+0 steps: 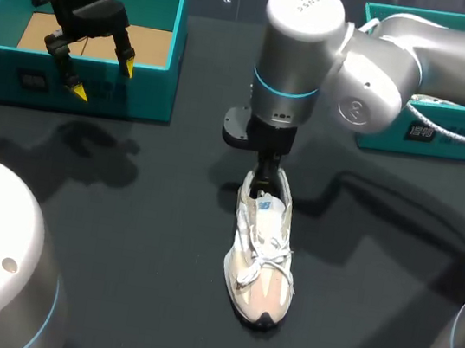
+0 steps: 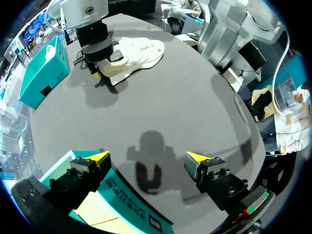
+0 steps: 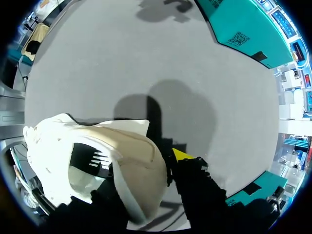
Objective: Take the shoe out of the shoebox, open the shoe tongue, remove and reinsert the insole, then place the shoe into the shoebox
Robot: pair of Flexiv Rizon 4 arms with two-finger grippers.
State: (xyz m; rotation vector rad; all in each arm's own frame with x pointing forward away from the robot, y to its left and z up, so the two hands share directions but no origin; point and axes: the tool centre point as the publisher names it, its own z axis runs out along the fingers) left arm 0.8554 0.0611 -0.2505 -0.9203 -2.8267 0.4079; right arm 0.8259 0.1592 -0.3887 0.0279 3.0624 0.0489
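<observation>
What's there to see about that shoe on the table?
The shoe is a cream-and-white sneaker with white laces, beige panels and a dark toe tip. It stands on its sole on the dark table, outside the teal shoebox, toe pointing away from the right gripper, which pinches its heel from above, one finger inside the opening.

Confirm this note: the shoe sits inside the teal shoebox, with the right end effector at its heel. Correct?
Not quite. The shoe sits on the dark table, outside the teal shoebox, as the head view shows; the right end effector is at its heel.
</observation>
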